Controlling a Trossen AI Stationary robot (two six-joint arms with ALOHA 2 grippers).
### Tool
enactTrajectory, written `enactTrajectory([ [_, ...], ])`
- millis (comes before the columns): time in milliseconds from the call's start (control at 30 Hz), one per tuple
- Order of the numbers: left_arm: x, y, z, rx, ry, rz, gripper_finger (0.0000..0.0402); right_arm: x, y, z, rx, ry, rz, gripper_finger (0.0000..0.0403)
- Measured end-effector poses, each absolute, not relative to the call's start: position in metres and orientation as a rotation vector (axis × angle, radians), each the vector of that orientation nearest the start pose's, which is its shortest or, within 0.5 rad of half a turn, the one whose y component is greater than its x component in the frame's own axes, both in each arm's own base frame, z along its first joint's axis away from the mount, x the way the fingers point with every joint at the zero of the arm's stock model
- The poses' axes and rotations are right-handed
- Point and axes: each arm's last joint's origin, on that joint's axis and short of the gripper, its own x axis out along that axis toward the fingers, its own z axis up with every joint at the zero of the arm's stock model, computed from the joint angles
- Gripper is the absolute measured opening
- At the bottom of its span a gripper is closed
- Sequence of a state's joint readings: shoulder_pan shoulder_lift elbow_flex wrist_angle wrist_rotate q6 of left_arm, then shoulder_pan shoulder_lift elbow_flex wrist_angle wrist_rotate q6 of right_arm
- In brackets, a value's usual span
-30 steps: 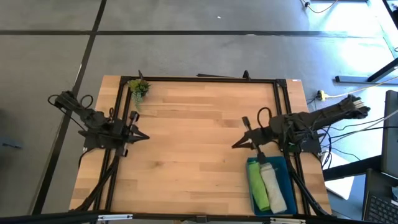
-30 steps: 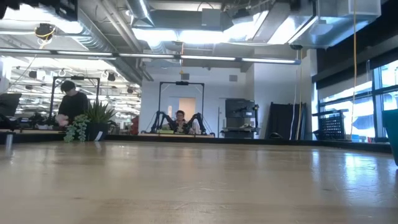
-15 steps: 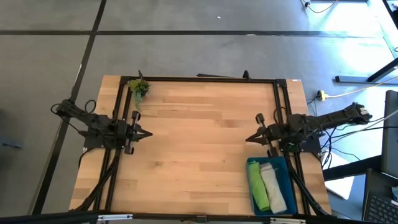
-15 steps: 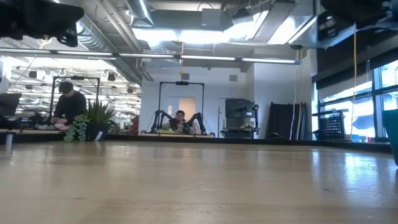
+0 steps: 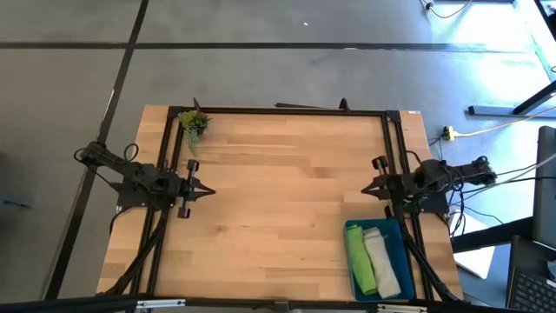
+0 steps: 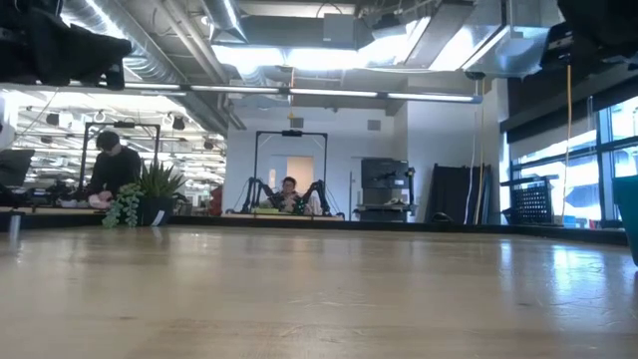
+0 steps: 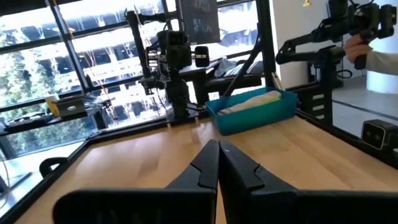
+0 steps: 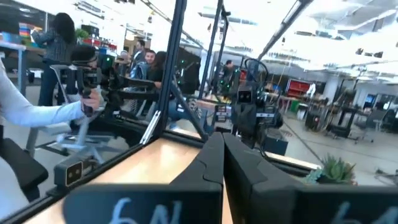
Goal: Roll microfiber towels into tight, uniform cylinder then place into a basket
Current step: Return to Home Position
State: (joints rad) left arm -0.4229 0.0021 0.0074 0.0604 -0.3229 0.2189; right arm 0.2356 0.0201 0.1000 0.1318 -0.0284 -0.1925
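The dark teal basket stands at the table's near right corner. In it lie two rolled towels side by side along its length: the lime green one and the pale grey-beige one. The basket also shows in the left wrist view. My left gripper is shut and empty at the table's left edge. My right gripper is shut and empty at the right edge, just beyond the basket's far end.
A small green plant sprig sits at the far left corner. A black frame runs along the table's far and side edges. The wide wooden middle of the table lies between the two arms. People show in the room beyond.
My left gripper has come down a little, and my right gripper has drawn back from the table's middle toward the right edge. Both stay shut. The towels stay in the basket.
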Motion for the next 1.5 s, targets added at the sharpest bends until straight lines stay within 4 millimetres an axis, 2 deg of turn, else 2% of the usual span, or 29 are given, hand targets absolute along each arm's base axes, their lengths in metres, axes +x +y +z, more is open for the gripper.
enactTrajectory([
  [233,0.091,-0.031,0.172,0.223,-0.071,-0.082,0.0001,0.088,0.022,0.200,-0.198,-0.177,0.243,0.0004],
  [500,0.091,-0.030,0.171,0.201,-0.065,-0.074,0.0001,0.095,0.023,0.168,-0.204,-0.052,0.247,0.0004],
  [800,0.091,-0.030,0.171,0.179,-0.063,-0.059,0.0003,0.095,0.023,0.167,-0.213,-0.042,0.245,0.0004],
  [1000,0.091,-0.030,0.171,0.075,-0.060,-0.062,0.0006,0.095,0.023,0.167,-0.196,-0.041,0.250,0.0004],
  [1500,0.091,-0.030,0.171,0.090,-0.062,-0.062,0.0026,0.095,0.023,0.167,-0.152,-0.035,0.253,0.0015],
])
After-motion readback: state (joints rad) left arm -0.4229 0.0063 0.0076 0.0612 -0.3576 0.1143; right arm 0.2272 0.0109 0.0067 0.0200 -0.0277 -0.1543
